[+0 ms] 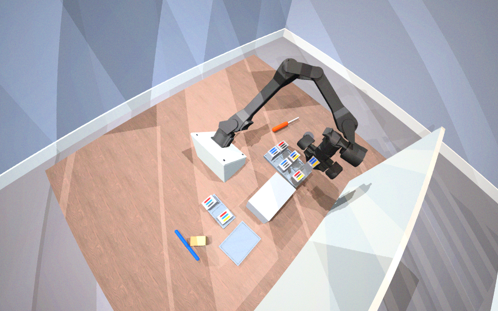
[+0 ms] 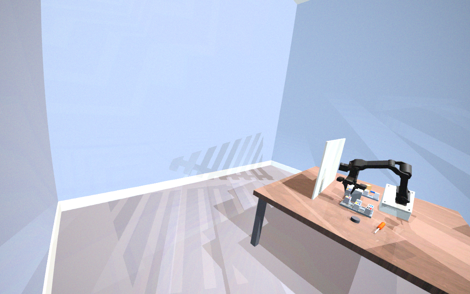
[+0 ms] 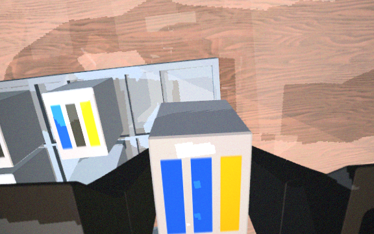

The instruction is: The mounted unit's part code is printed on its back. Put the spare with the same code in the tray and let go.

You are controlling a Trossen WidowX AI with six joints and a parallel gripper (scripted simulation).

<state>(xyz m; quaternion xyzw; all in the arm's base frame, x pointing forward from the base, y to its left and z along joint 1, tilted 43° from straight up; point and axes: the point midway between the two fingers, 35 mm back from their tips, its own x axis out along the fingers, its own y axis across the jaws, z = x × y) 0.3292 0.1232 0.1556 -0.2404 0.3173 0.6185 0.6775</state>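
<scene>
A wooden table (image 1: 127,185) carries everything here, with a tall white panel (image 2: 328,168) standing upright near one edge. The arm rises from a white base box (image 1: 216,155) and arches over to a grey rack (image 1: 273,157) of spares. A second white box (image 1: 271,196) lies just beside that rack.

The rack holds five coded blocks that I can count from above; a sixth, the blue-blue-yellow spare (image 3: 200,182), sits raised at the rack's far side, clenched between the dark fingers of the gripper (image 1: 320,160). In the wrist view a blue-grey-yellow block (image 3: 76,121) stands in the rack beside it, apart from it.

Nearer the front, a smaller holder (image 1: 218,211) carries two more coded blocks. The flat grey tray (image 1: 240,242) lies just beside that holder, with nothing in it.

Loose pieces: one orange screwdriver (image 1: 284,124), one blue rod (image 1: 186,244), one tan block (image 1: 197,240) next to the rod, one dark puck (image 2: 355,219).
</scene>
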